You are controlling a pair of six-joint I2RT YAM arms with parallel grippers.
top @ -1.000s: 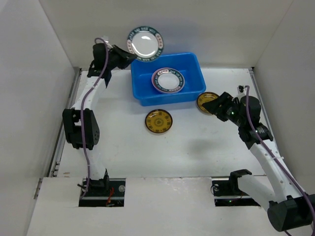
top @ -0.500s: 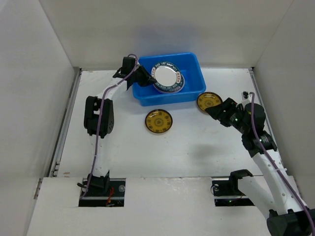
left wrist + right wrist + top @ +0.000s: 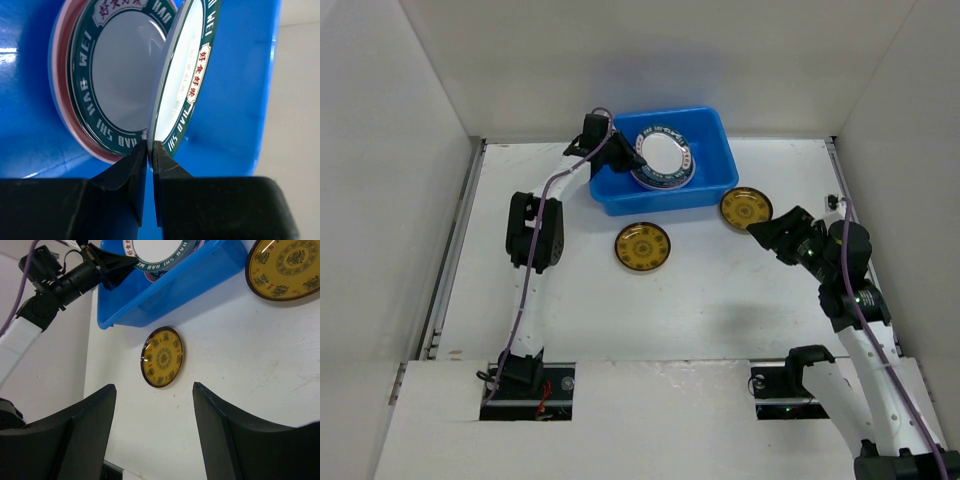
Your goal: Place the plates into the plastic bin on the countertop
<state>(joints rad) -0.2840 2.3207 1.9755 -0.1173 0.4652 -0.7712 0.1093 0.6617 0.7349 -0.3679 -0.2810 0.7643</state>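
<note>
Left end effector (image 3: 149, 147) pinches the white plate (image 3: 182, 85) by its rim, tipped inside the blue bin (image 3: 240, 100) over another plate (image 3: 120, 75). My right end effector (image 3: 152, 386) gapes open, empty. One yellow plate (image 3: 643, 247) and its twin (image 3: 744, 208) lie outside the bin, near its front, not yet done.

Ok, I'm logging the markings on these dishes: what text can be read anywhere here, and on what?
"HAO SHI", "WEI": white letters on the green rim of the flat plate in the blue bin.
"WEI", and "好食多味" in red: rim of the held plate in the left gripper.
Yellow plates: dark characters, too small to read.
</note>
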